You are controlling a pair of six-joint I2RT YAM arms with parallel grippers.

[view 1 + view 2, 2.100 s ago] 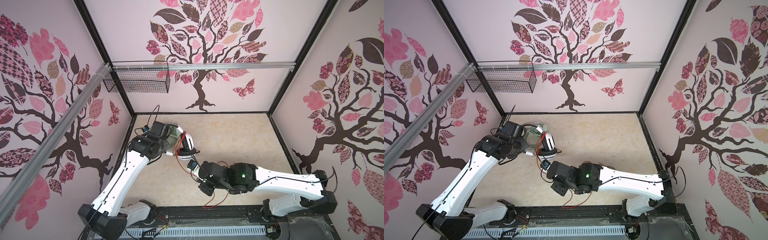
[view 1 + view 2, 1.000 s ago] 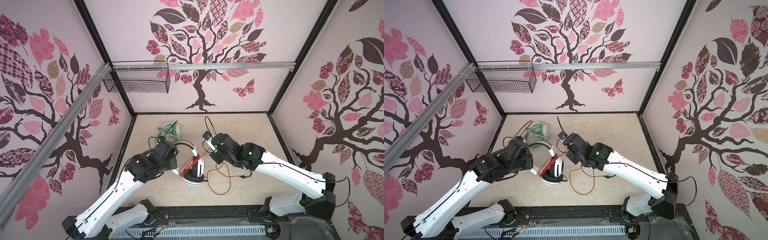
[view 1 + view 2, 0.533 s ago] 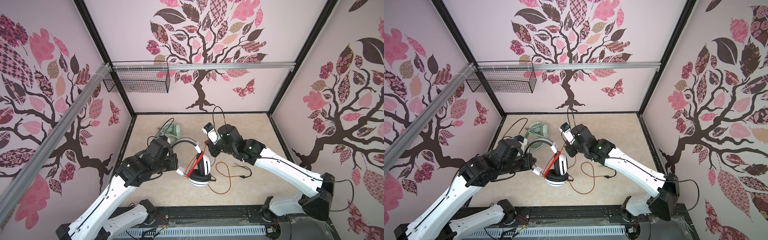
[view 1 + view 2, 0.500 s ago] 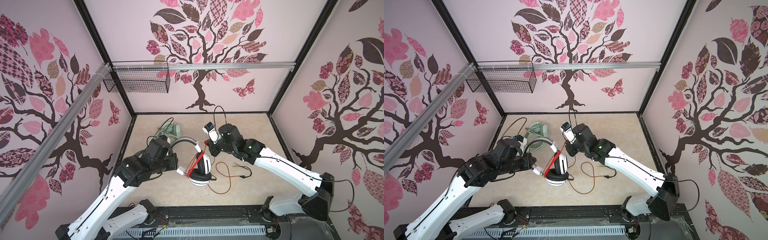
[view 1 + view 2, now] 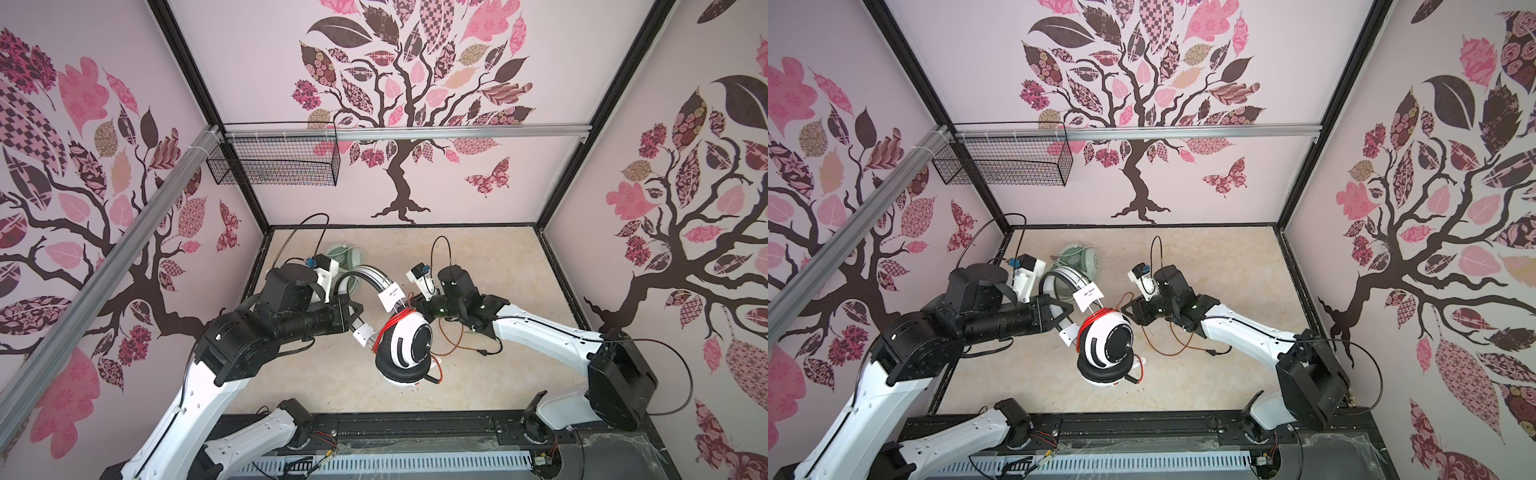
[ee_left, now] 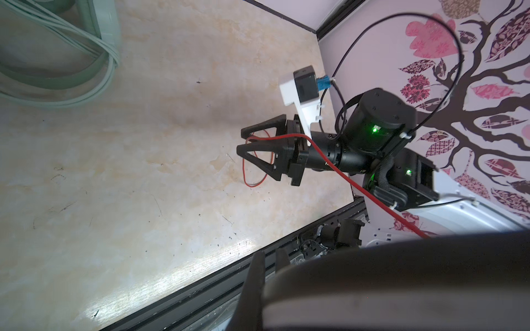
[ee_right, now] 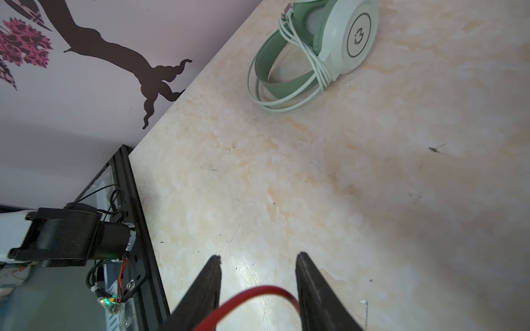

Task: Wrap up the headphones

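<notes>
Inside the parted right gripper [image 7: 258, 255] loops the orange-red cable [image 7: 259, 290].

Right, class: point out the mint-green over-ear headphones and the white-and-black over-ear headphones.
mint-green over-ear headphones [image 7: 354, 37], right wrist view, outer earcup shell.
white-and-black over-ear headphones [image 5: 409, 329], a top view, white earcup shell.

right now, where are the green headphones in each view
In a top view: green headphones at the table's far left, partly behind the left arm.
In a top view: same spot, more exposed.
Left wrist: only band and cable, cut off at the frame edge.
Right wrist: whole pair, across the table beyond the right pincer.
Shared landmark: the red cable.
</notes>
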